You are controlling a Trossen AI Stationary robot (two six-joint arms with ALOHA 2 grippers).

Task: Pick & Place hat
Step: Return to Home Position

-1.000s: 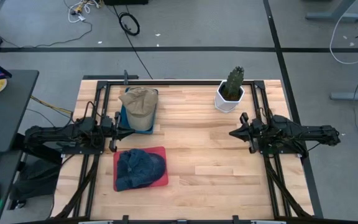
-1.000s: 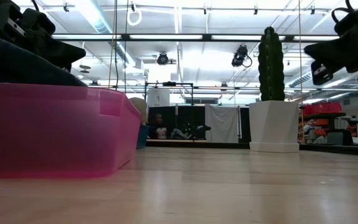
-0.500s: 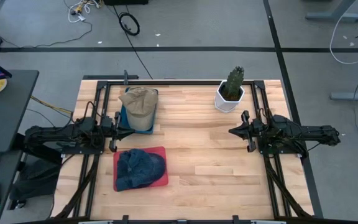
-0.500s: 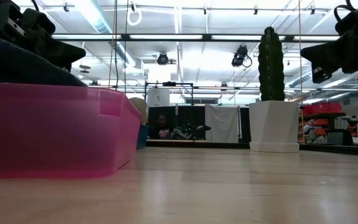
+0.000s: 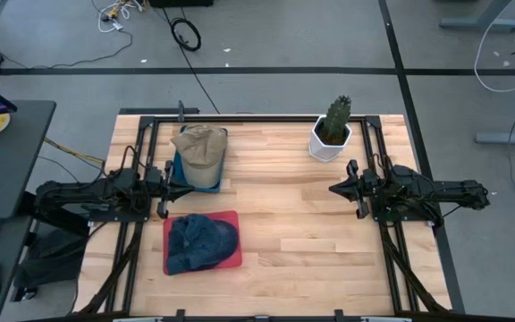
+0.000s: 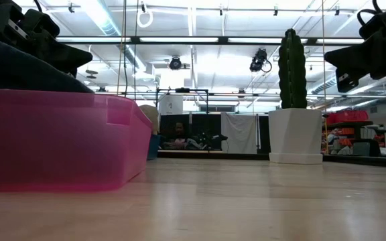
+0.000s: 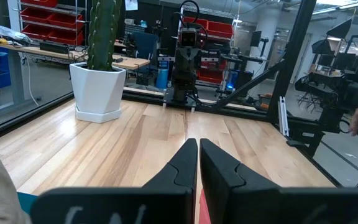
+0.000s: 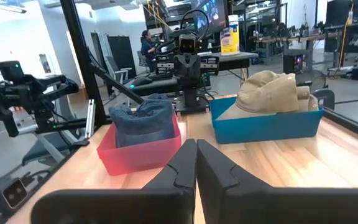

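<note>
Left arm [image 5: 88, 195] folded back at left edge of table, pointing inward. Left gripper [image 5: 184, 190] level, nose aimed straight across at other arm. Jaws pressed together, left fingers [image 7: 185, 163] touching along their length. Right arm [image 5: 436, 195] mirrors it on right side, low and folded, pointing inward. Right gripper [image 5: 333, 190] level too, jaws closed tight, right fingers [image 8: 182, 163] flush. Low view: both grippers hang above tabletop, well apart, facing each other.
</note>
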